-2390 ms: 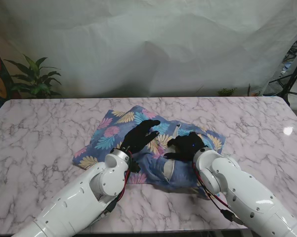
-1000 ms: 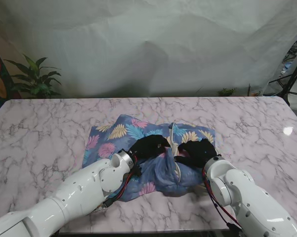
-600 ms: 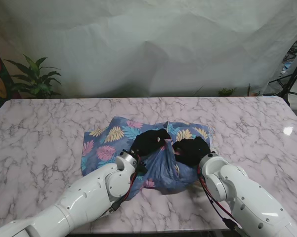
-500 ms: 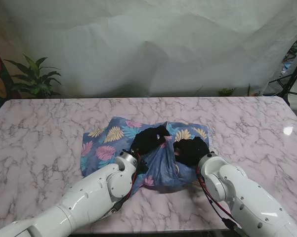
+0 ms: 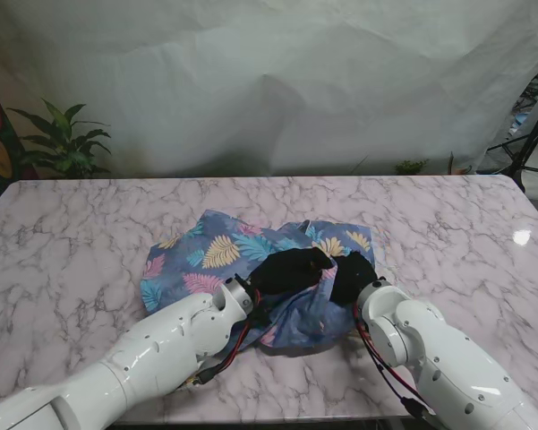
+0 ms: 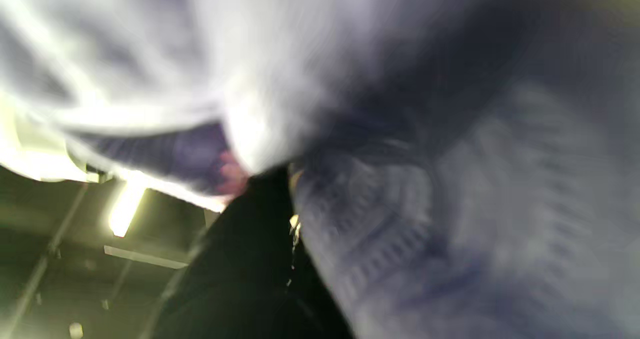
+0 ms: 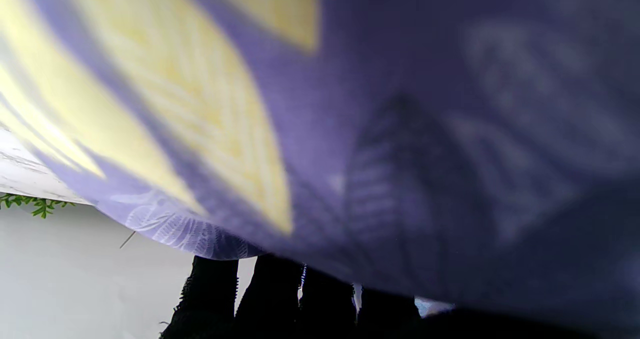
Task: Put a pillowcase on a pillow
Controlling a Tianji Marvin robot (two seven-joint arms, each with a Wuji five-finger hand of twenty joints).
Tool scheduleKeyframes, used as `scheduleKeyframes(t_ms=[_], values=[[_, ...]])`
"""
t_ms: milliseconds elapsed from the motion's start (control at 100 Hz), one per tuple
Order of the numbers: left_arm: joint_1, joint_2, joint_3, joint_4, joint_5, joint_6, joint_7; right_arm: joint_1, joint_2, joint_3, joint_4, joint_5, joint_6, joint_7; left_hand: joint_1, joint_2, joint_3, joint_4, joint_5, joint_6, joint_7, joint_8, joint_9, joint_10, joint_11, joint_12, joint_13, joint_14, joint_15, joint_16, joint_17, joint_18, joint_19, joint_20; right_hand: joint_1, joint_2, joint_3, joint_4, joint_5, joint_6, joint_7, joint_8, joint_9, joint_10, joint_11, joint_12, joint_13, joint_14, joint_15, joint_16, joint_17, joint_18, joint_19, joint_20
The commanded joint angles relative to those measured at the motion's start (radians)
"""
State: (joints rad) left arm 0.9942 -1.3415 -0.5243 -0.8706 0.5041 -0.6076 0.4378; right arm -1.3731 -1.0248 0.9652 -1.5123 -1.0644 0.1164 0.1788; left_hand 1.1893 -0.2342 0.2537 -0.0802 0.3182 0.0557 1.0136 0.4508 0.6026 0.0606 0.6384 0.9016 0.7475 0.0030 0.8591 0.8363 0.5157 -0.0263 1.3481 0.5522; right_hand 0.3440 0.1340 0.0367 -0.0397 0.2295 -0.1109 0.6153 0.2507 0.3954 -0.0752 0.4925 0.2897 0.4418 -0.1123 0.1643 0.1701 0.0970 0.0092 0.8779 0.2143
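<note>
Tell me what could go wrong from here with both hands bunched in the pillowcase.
1. Both the left hand and right hand grip the pillowcase close together, so the opening may stay bunched instead of spreading.
2. The fabric is crumpled on the table; the pillow isn't clearly visible, so it may slip unnoticed.
3. Both wrist views are smothered by cloth, so grip checks are unreliable.

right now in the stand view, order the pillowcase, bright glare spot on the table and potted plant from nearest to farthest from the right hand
1. pillowcase: the right hand grips its bunched edge, mid-table.
2. bright glare spot: on the marble table, far right.
3. potted plant: beyond the table's far left corner.
</note>
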Motion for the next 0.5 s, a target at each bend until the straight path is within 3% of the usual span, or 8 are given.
scheduleKeyframes(t_ms=[0, 90, 160, 240, 320, 490], values=[[-0.031, 0.038, 0.022, 0.004, 0.018, 0.028, -0.144, -0.012, -0.009, -0.007, -0.016, 0.003, -0.009, 0.007, -0.144, 0.000, 0.183, 0.011, -0.020, 0.058, -0.242, -0.039, -0.229, 0.004, -0.036, -0.274, -0.170, 0.044, -0.215, -0.115, -0.163, 0.027, -0.190, 0.005, 0.012, 0.006, -0.006, 0.007, -0.009, -0.040, -0.018, -0.022, 0.023, -0.033, 0.000, -0.009, 0.037, -0.018, 0.046, 0.017, -0.004, 0.006, 0.009, 0.012], [-0.078, 0.064, 0.078, 0.005, 0.044, 0.058, -0.219, -0.021, -0.010, 0.001, -0.036, 0.003, -0.009, 0.007, -0.263, 0.003, 0.264, 0.025, -0.074, 0.091, -0.394, -0.065, -0.378, 0.007, -0.118, -0.383, -0.360, 0.102, -0.383, -0.267, -0.325, 0.059, -0.378, -0.039, 0.011, 0.007, -0.006, 0.007, -0.009, -0.039, -0.018, -0.022, 0.024, -0.031, 0.000, -0.009, 0.038, -0.017, 0.046, 0.017, -0.004, 0.006, 0.009, 0.012], [-0.104, 0.083, 0.113, -0.003, 0.051, 0.092, -0.292, -0.035, -0.011, 0.012, -0.061, -0.001, -0.006, 0.008, -0.299, 0.002, 0.246, 0.025, -0.142, 0.140, -0.512, -0.098, -0.404, 0.046, -0.301, -0.499, -0.514, 0.154, -0.454, -0.330, -0.425, 0.077, -0.498, -0.089, 0.011, 0.006, -0.005, 0.007, -0.007, -0.039, -0.017, -0.021, 0.027, -0.034, 0.000, -0.009, 0.040, -0.017, 0.046, 0.017, -0.004, 0.006, 0.009, 0.012], [-0.128, 0.096, 0.144, 0.000, 0.055, 0.111, -0.345, -0.056, -0.012, 0.029, -0.102, 0.000, 0.001, 0.020, -0.325, 0.003, 0.210, 0.025, -0.168, 0.172, -0.689, -0.155, -0.452, 0.076, -0.483, -0.525, -0.639, 0.187, -0.492, -0.386, -0.503, 0.089, -0.584, -0.143, 0.014, 0.002, -0.004, 0.007, -0.006, -0.038, -0.017, -0.022, 0.029, -0.030, -0.001, -0.009, 0.040, -0.015, 0.044, 0.016, -0.004, 0.006, 0.009, 0.012], [-0.141, 0.109, 0.160, -0.008, 0.053, 0.123, -0.387, -0.082, -0.014, 0.049, -0.153, -0.001, 0.020, 0.038, -0.343, 0.005, 0.184, 0.027, -0.176, 0.187, -0.801, -0.166, -0.500, 0.105, -0.583, -0.470, -0.665, 0.206, -0.586, -0.453, -0.555, 0.101, -0.627, -0.175, 0.020, -0.006, -0.001, 0.008, -0.002, -0.036, -0.017, -0.022, 0.033, -0.029, -0.002, -0.010, 0.040, -0.013, 0.043, 0.016, -0.003, 0.008, 0.009, 0.012], [-0.150, 0.154, 0.163, -0.076, 0.070, 0.167, -0.478, -0.132, -0.018, 0.092, -0.261, -0.013, 0.068, 0.063, -0.350, 0.017, 0.139, 0.029, -0.164, 0.161, -0.831, -0.112, -0.498, 0.120, -0.618, -0.553, -0.682, 0.214, -0.647, -0.438, -0.564, 0.109, -0.673, -0.202, 0.034, -0.024, 0.007, 0.009, 0.025, -0.035, -0.015, -0.021, 0.052, -0.020, -0.004, -0.011, 0.047, -0.003, 0.042, 0.015, -0.002, 0.012, 0.009, 0.011]])
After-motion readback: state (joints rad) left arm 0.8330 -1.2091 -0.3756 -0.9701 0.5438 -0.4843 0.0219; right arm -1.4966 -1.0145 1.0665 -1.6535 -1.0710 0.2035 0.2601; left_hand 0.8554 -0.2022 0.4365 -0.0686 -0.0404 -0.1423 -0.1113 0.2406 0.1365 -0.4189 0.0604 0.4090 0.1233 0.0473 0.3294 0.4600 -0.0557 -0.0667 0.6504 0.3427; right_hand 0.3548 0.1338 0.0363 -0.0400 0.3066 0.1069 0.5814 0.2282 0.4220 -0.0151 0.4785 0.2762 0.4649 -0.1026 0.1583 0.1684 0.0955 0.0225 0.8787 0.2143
